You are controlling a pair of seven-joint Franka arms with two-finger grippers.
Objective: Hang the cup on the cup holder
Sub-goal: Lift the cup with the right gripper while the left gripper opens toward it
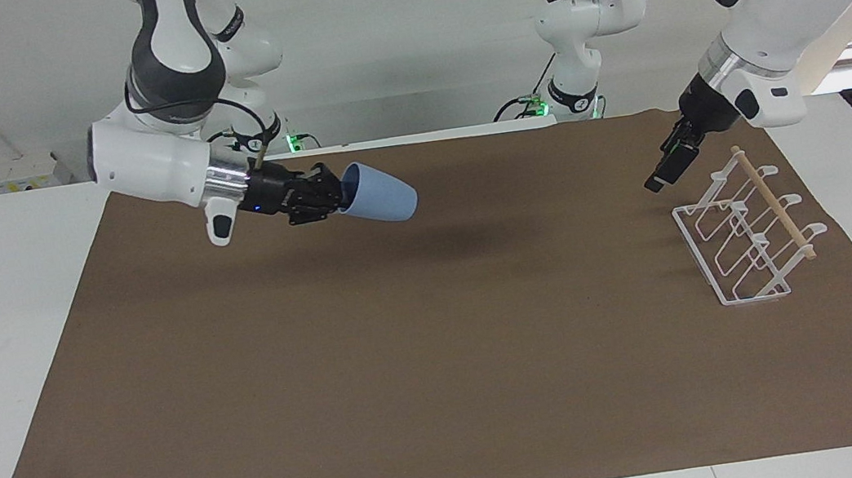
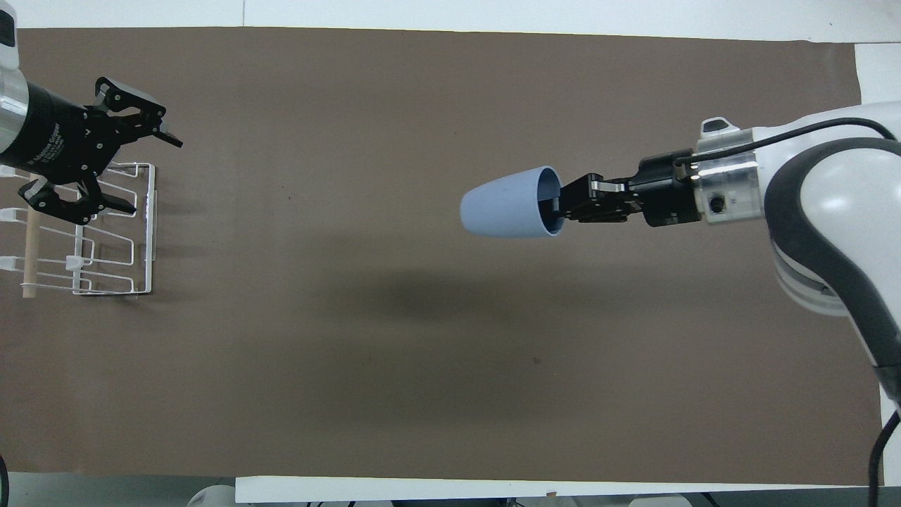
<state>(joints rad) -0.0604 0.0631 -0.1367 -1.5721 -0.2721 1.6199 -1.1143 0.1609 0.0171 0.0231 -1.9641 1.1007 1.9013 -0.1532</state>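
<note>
While the right tool (image 1: 329,192) pinched the cup (image 1: 379,192) by its rim, lying sideways in the air over mid-surface, the left tool (image 2: 116,165) hung open over the holder (image 1: 747,238). Cup looked light, stiff, smooth; likely slippery, so rim grip suits.

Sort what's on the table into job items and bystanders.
Job: cup, held sideways in the air by the right claw over the brown mat; cup holder, standing under the open left claw.
Bystanders: only the brown mat.
</note>
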